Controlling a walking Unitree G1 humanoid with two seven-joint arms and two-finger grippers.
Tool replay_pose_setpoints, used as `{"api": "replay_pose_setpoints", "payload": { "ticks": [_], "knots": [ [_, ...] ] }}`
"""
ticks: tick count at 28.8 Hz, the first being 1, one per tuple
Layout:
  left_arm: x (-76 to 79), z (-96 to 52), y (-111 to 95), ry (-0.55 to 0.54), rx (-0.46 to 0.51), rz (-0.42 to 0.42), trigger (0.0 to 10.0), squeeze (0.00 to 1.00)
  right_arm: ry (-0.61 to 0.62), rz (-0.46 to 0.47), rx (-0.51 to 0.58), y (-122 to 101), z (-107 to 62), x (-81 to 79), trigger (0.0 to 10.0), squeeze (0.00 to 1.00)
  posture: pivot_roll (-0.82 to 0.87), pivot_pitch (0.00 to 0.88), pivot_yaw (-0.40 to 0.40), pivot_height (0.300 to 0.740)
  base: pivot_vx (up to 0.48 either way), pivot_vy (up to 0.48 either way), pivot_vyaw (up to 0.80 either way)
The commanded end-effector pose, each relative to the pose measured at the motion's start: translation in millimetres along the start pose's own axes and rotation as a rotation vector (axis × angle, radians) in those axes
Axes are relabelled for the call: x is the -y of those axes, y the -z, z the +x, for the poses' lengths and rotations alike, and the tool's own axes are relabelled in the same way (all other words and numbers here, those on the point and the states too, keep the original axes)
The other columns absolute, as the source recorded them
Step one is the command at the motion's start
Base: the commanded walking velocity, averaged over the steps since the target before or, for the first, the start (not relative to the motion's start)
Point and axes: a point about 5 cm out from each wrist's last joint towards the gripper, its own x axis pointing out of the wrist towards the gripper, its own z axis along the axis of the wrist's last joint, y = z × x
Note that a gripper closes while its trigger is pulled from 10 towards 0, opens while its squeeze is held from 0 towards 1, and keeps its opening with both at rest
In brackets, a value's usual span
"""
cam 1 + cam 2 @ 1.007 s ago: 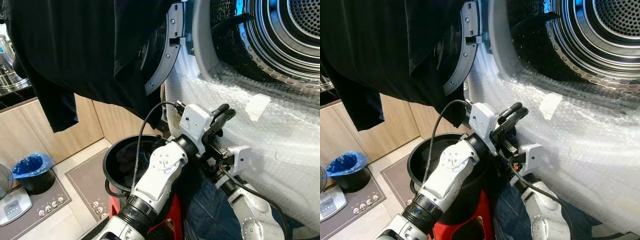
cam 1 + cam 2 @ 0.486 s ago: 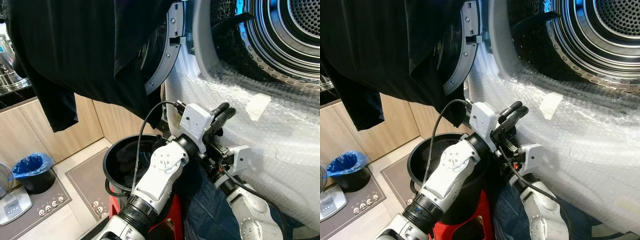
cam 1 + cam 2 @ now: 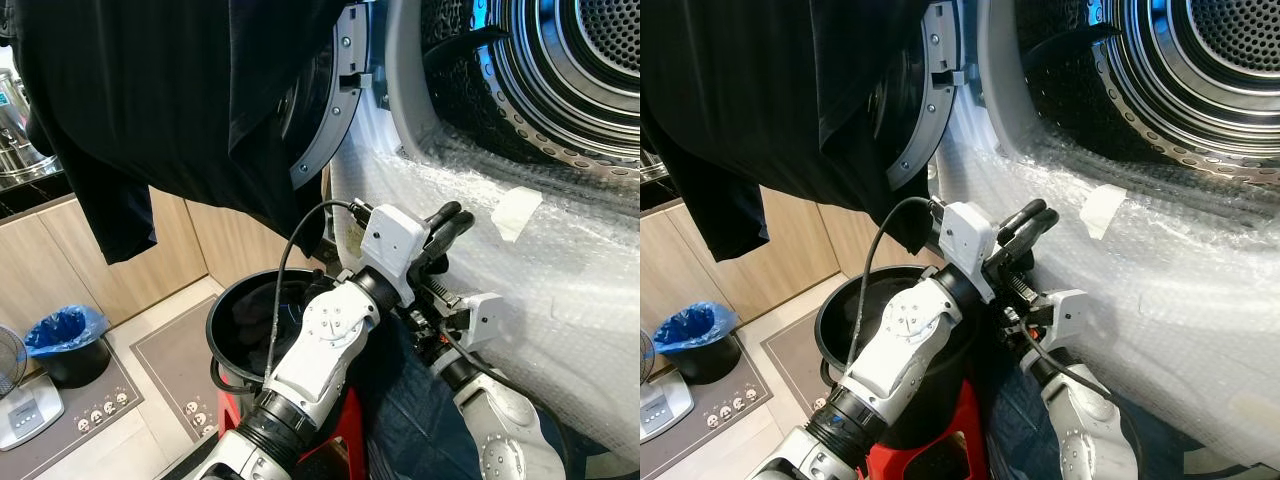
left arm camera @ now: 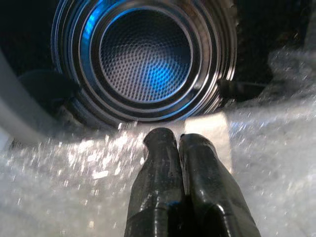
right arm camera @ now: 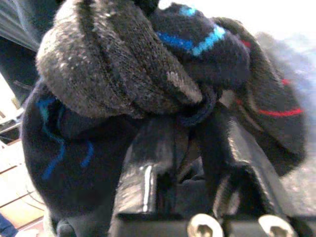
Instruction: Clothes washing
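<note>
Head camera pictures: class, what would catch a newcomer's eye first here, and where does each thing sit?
The open steel drum gapes at upper right, above a front wrapped in bubble wrap. A large black garment hangs over the open door at upper left. In the middle, the left gripper, fingers shut, points at the drum, above a black bucket.

Silver-white jointed arms, black cables, black-fingered left gripper [image 3: 452, 222].

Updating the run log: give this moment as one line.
left claw: shut, aimed at drum | right claw: shut on socks | bucket: below door
</note>
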Motion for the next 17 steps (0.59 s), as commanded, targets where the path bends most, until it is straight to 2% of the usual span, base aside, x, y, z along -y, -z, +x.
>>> {"api": "replay_pose_setpoints", "payload": {
  "ticks": [1,7,12,17],
  "knots": [
    [27.3,24.9,-28,0.079,0.142,-0.050,10.0,0.00,-0.005,0.006,0.011,-2,2.3,0.8,0.0,0.00,-0.11,0.000,0.050,0.740,0.000,0.000,0.00],
    [26.4,17.5,-33,0.119,0.137,-0.050,10.0,0.00,-0.023,-0.028,0.005,-2,-11.0,13.4,0.0,0.00,-0.10,0.000,0.049,0.740,0.000,0.000,0.00],
    [22.0,9.4,-33,0.125,0.116,-0.048,10.0,0.00,-0.139,-0.058,-0.091,3,-30.0,18.7,0.0,0.00,-0.09,0.000,0.045,0.740,0.000,0.000,0.00],
    [21.8,8.1,-34,0.131,0.107,-0.052,10.0,0.00,-0.211,-0.065,-0.148,5,-37.4,19.4,0.0,0.00,-0.10,0.000,0.044,0.740,0.000,0.000,0.00]
  ]
}}
